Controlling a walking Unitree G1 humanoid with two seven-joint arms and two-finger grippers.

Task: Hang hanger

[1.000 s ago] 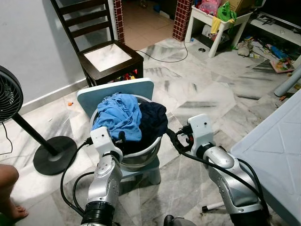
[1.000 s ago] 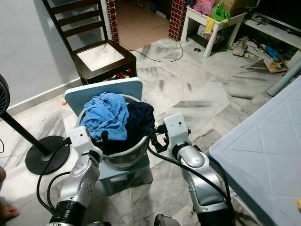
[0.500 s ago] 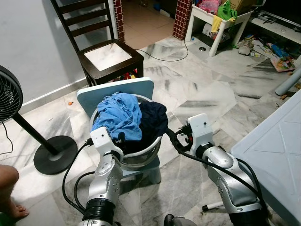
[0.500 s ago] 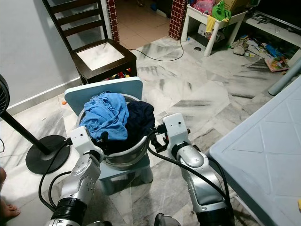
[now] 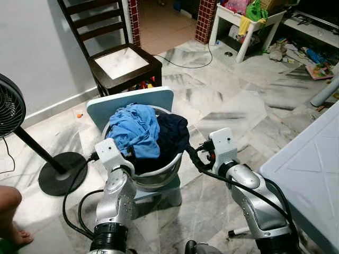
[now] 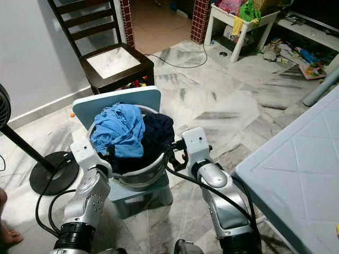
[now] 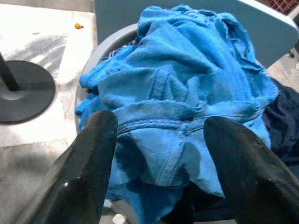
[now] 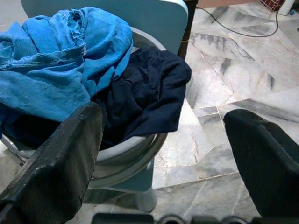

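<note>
Both grippers flank the basin, no hanger spotted yet.

My left gripper (image 7: 159, 163) is spread wide over the blue shirt (image 5: 135, 129); right gripper (image 8: 163, 154), also wide, sits beside the basin (image 5: 164, 174) rim near the navy cloth (image 8: 149, 93).

Two silver metal arms with smooth rounded shells flank the grey plastic laundry basin (image 5: 159, 177). Each ends in a boxy white wrist housing, the left one (image 5: 107, 153) at the basin's left rim, the right one (image 5: 223, 146) just beside its right rim. Thick black cables loop loose from both wrists down along the forearms, and a black knurled ring circles the left arm lower down. The left gripper (image 7: 159, 154) and right gripper (image 8: 163, 154) each carry two broad, glossy black fingers (image 7: 84, 177) with blunt, rounded tips.
</note>
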